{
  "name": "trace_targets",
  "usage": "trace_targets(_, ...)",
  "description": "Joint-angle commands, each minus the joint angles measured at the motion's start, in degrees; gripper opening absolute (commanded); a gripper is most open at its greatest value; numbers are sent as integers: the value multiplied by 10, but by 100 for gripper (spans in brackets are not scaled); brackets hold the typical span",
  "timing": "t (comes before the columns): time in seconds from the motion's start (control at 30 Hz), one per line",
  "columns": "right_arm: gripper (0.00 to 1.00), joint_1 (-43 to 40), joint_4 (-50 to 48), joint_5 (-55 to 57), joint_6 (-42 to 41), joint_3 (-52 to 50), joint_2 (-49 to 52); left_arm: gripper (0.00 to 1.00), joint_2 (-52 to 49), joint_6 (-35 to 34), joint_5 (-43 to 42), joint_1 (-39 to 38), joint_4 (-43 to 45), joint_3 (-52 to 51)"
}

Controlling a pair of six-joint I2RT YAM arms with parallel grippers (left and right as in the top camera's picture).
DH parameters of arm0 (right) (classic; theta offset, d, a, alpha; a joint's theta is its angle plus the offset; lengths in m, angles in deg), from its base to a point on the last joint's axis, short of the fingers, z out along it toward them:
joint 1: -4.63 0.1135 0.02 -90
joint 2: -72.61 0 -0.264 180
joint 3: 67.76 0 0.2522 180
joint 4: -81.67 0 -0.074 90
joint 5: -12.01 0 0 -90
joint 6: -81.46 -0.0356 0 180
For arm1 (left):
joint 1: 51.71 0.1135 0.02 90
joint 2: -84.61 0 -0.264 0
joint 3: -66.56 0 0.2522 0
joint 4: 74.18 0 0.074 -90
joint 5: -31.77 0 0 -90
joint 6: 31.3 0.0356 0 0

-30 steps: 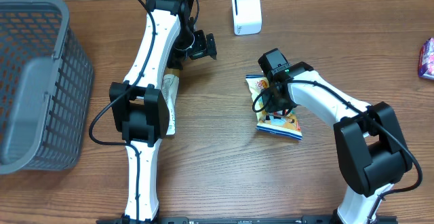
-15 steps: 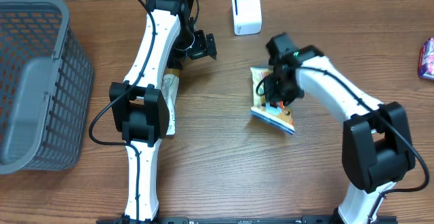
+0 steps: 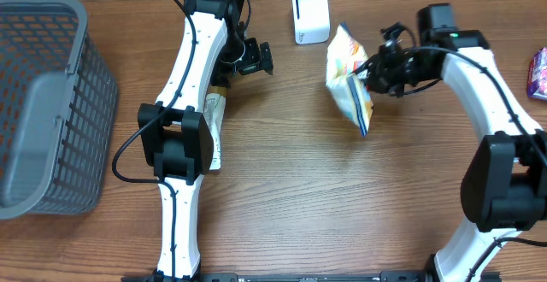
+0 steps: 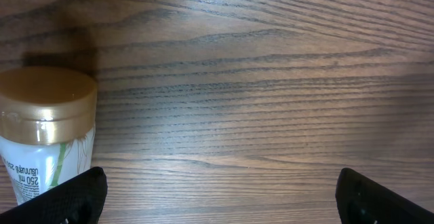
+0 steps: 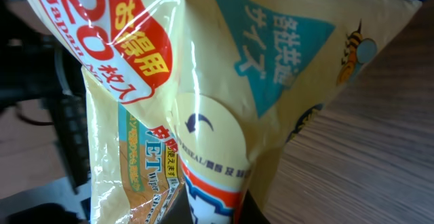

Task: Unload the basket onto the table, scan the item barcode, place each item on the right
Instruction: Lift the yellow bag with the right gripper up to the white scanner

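A yellow wet-wipe packet [image 3: 349, 77] hangs above the table, turned on edge, just right of the white barcode scanner [image 3: 310, 14] that stands at the back. My right gripper [image 3: 376, 70] is shut on the packet's right side. The right wrist view is filled by the packet [image 5: 203, 81], with the right gripper [image 5: 217, 217] pinching its lower end. No barcode shows on the faces in view. My left gripper [image 3: 256, 57] hovers left of the scanner. In the left wrist view, the left gripper [image 4: 224, 207] stands wide open over bare wood.
A gold-capped white bottle [image 4: 44, 132] lies beside the left arm, seen as the bottle [image 3: 214, 120] in the overhead view. A grey basket [image 3: 43, 102] fills the left side. A purple packet [image 3: 538, 73] lies at the right edge.
My right gripper shut on the packet, lifted it off the table and carried it back, beside the scanner. The left arm has not moved.
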Motion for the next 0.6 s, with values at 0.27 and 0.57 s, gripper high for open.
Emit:
trace_targets(0.27, 4, 73, -203, 263, -98, 15, -6, 100, 9, 10, 3, -3, 1, 12)
trace_targets(0.57, 4, 161, -390, 549, -187, 15, -4, 100, 9, 10, 3, -3, 1, 12)
